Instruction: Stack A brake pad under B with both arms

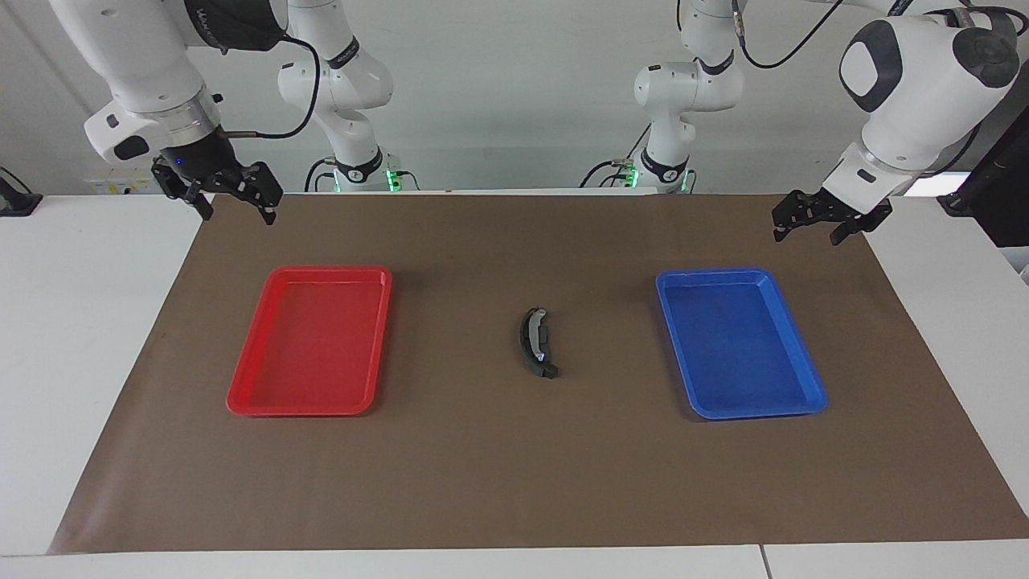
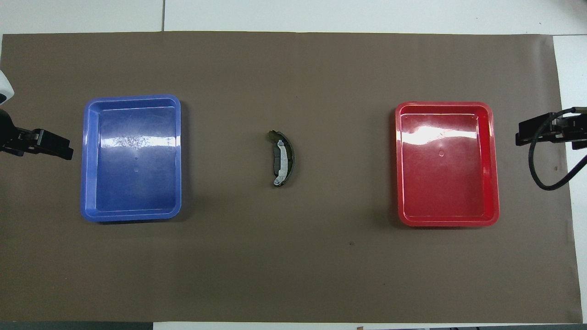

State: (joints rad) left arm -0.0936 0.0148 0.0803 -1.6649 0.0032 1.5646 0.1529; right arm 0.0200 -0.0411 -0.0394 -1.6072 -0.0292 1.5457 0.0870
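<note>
B [image 2: 285, 158] apparently atop A brake pad [image 2: 277, 159]

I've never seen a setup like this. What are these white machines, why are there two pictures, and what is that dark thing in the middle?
The white machines are two jointed robot arms, each ending in a black two-finger end effector. One picture is taken from across the table, facing the robots; the other looks down from high above their own end, so the sides swap between them.

A brown mat covers the table. On it lie a red tray toward the right arm's end and a blue tray toward the left arm's end; nothing shows in either. Between them, two curved brake parts lie together: a dark crescent-shaped piece and a short grey pad. Which lies on which I cannot tell.

Neither arm holds anything. The left end effector and the right end effector hang open above the mat's outer side edges, waiting.
</note>
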